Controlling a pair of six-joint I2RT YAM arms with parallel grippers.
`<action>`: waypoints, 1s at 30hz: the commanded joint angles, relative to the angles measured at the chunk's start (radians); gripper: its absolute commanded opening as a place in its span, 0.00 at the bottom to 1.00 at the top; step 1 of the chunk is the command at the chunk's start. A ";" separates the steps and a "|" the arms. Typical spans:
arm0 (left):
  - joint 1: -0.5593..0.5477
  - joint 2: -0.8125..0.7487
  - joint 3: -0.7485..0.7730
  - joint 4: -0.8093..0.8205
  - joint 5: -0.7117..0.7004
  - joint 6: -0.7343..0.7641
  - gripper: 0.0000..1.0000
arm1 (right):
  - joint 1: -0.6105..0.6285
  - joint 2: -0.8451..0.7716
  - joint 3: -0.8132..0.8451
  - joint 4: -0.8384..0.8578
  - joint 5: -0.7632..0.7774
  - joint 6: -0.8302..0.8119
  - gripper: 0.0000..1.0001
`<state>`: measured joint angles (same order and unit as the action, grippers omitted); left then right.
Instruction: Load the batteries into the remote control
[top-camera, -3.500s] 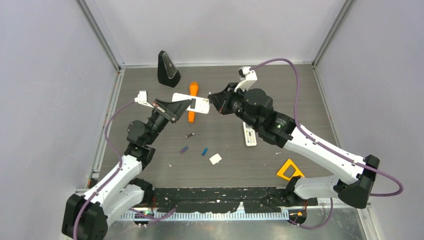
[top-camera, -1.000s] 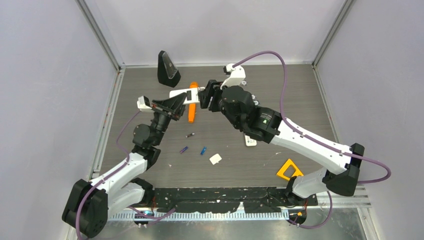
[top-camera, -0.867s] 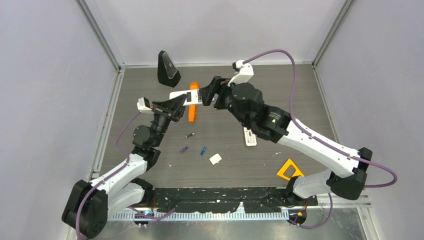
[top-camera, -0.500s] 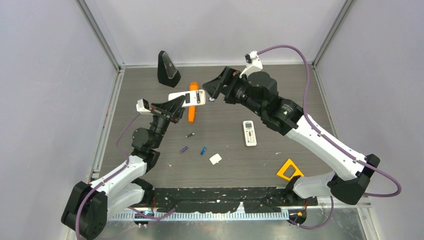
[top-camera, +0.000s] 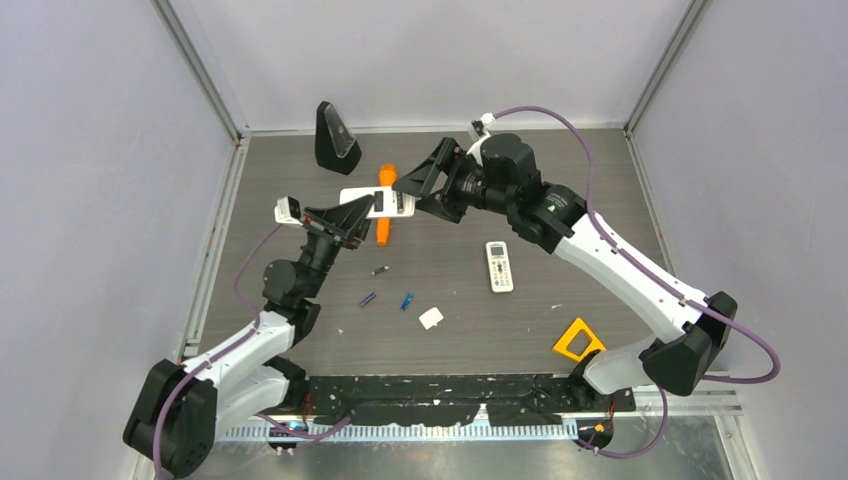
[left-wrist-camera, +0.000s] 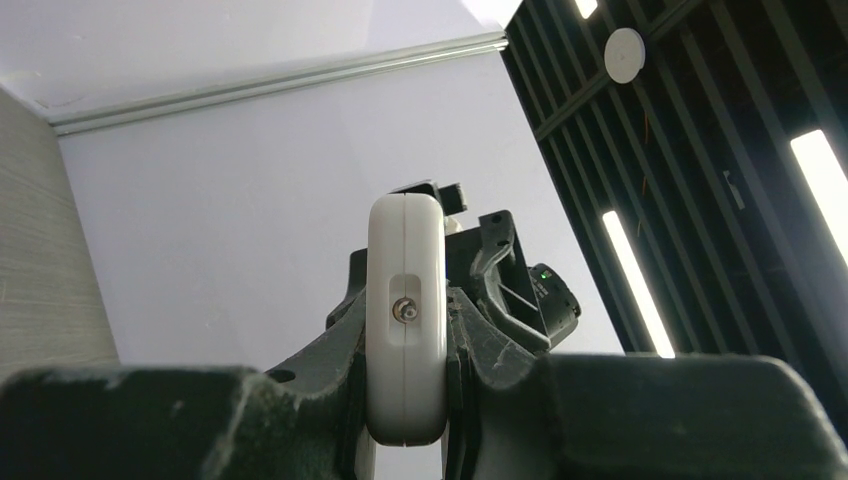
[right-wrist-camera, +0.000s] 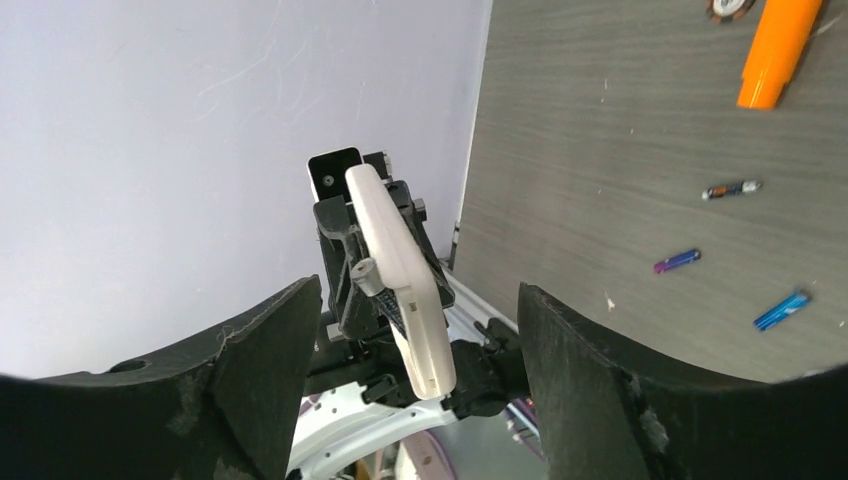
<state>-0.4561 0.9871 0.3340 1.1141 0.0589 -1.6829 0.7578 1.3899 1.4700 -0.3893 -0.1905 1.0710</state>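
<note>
Starting at your near edge: a yellow piece (top-camera: 578, 340) sits on the table (top-camera: 600, 190) in front of the right arm's base, and a small white chip (top-camera: 431, 318) lies toward the middle. Just beyond it, three cells lie loose on the table. The blue battery (top-camera: 408, 302) is closest to the chip, the purple battery (top-camera: 368, 298) is near its left, and the dark grey battery (top-camera: 380, 270) is a little farther back. Off to the right, a second remote (top-camera: 498, 266) lies flat, buttons up.

Now up in the air: your left gripper (left-wrist-camera: 405, 400) is clamped on the remote (top-camera: 377, 203), fingers pressed against both flat faces, holding it off the table. From the left wrist you're looking straight at its narrow end. Your right gripper (right-wrist-camera: 415, 300) faces it from the other side, fingers spread wide and gripping nothing. The remote shows in the gap from the right wrist, but whether either finger touches it, I can't tell.

Below the remote an orange flashlight (top-camera: 383, 232) lies on the table. At the far back-left stands a black wedge (top-camera: 335, 138).
</note>
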 joint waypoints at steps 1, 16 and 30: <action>0.000 0.003 -0.006 0.115 0.031 0.040 0.00 | -0.005 -0.015 -0.014 0.048 -0.041 0.121 0.76; 0.000 0.041 0.000 0.170 0.035 0.057 0.00 | -0.008 -0.014 -0.127 0.187 -0.090 0.262 0.70; 0.001 0.062 -0.003 0.185 0.031 0.042 0.00 | -0.026 -0.028 -0.135 0.234 -0.076 0.264 0.78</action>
<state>-0.4561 1.0420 0.3214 1.2167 0.0826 -1.6424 0.7418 1.3899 1.3407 -0.2108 -0.2680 1.3231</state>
